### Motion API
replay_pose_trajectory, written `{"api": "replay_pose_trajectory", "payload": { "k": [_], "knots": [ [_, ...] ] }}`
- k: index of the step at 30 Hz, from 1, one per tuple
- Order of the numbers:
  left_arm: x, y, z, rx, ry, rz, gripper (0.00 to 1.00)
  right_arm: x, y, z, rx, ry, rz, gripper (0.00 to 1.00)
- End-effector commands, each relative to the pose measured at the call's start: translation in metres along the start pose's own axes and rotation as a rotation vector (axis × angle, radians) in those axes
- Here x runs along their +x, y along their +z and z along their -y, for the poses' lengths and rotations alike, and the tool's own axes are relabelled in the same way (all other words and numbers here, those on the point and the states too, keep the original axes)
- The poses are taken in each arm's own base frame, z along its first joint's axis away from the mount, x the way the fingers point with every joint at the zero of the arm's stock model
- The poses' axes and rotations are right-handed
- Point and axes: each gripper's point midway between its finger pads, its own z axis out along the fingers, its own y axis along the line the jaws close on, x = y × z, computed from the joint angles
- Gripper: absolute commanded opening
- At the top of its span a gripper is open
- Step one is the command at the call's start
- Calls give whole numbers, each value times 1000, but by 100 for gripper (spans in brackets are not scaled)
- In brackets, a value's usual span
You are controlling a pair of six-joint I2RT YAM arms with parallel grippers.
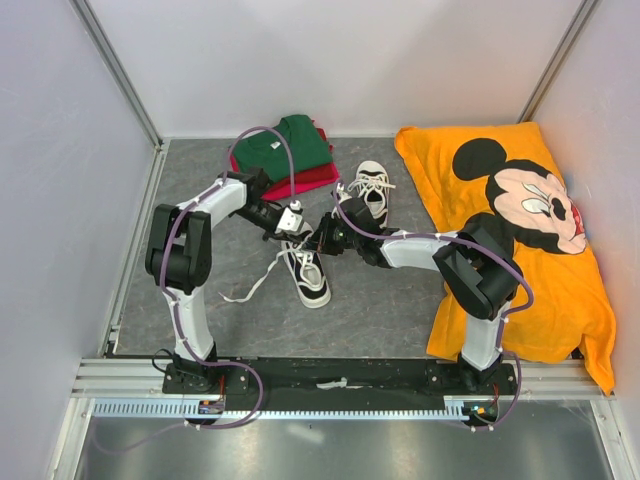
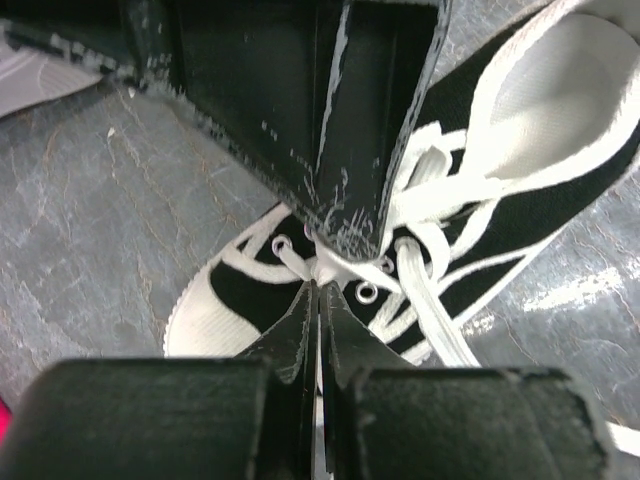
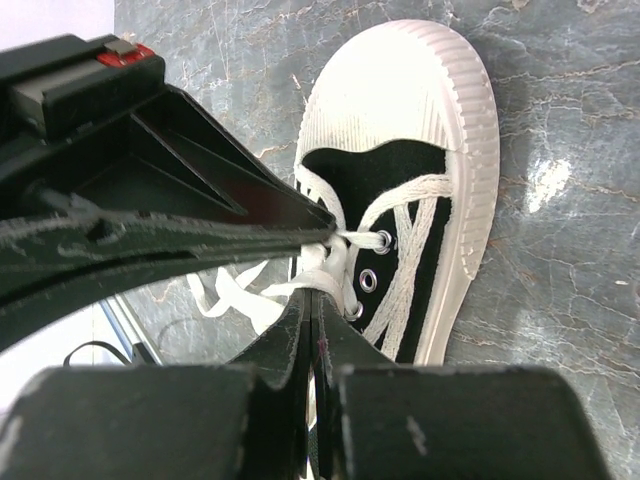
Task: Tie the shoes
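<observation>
Two black sneakers with white toe caps lie on the grey table. The near shoe [image 1: 308, 270] has loose white laces [image 1: 250, 285] trailing to the left. The far shoe [image 1: 371, 190] lies behind it with its laces in a bow. My left gripper [image 1: 297, 232] and right gripper [image 1: 318, 240] meet tip to tip over the near shoe's lacing. The left gripper [image 2: 322, 283] is shut on a white lace above the near shoe [image 2: 250, 290]. The right gripper [image 3: 320, 292] is shut on a white lace beside the eyelets of the near shoe [image 3: 420, 180].
Folded green and red shirts [image 1: 285, 150] lie at the back centre. An orange Mickey Mouse shirt [image 1: 520, 230] covers the right side. White walls enclose the table; a metal rail [image 1: 340, 375] runs along the near edge.
</observation>
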Motion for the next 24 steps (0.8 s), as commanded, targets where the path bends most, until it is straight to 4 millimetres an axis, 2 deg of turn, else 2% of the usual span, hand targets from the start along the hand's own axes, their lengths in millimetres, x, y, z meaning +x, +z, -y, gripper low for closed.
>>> {"api": "replay_pose_trajectory", "payload": {
  "k": [1,10,11,13,14,15,24],
  "knots": [
    [-10,-22,-7,-54,28,3,2,-10,-11,-14,-40,-52,29,2],
    [-13,-31,-20,-117,66,-5,1,-10,-8,-11,-42,-67,27,0],
    [-13,-32,-20,-117,73,-9,2,-11,-8,-12,-45,-69,28,3],
    [-11,-33,-19,-117,78,-17,1,-10,-8,-15,-59,-70,17,18],
    [-10,-33,-19,-116,74,-20,2,-11,-10,-17,-67,-73,18,34],
    [-11,-33,-19,-117,74,-20,1,-13,-13,-21,-83,-83,21,39],
    [-18,-43,-21,-154,1,25,2,-15,-50,-65,-267,-327,0,44]
  ]
}}
